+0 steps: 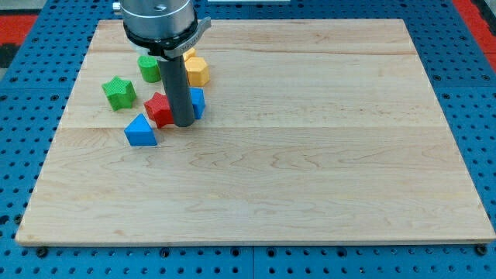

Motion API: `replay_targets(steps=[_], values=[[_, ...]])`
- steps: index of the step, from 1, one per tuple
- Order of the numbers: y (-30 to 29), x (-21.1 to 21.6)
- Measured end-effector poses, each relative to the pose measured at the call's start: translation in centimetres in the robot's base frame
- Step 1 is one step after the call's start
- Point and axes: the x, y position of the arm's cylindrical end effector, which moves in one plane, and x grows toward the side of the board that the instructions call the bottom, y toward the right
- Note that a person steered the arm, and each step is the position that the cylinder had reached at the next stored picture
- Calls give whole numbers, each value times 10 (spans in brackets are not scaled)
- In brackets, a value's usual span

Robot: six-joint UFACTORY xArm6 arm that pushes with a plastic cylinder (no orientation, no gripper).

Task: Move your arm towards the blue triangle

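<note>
The blue triangle (140,131) lies on the wooden board (310,155) at the view's left. My tip (184,124) rests on the board a short way to the right of the triangle and slightly above it. The tip touches or nearly touches a red star-like block (159,108) on its left. A blue block (198,102) sits just behind the rod, partly hidden by it.
A green star (118,92) lies at the far left. A green cylinder (149,68) and a yellow block (196,70) sit toward the view's top, beside the rod. A blue pegboard (465,77) surrounds the board.
</note>
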Motion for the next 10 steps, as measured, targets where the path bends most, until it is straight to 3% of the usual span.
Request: replay_targets(steps=[3,7,8,9,10], values=[[19,25],[140,37],[135,82],[73,132],[-59,131]])
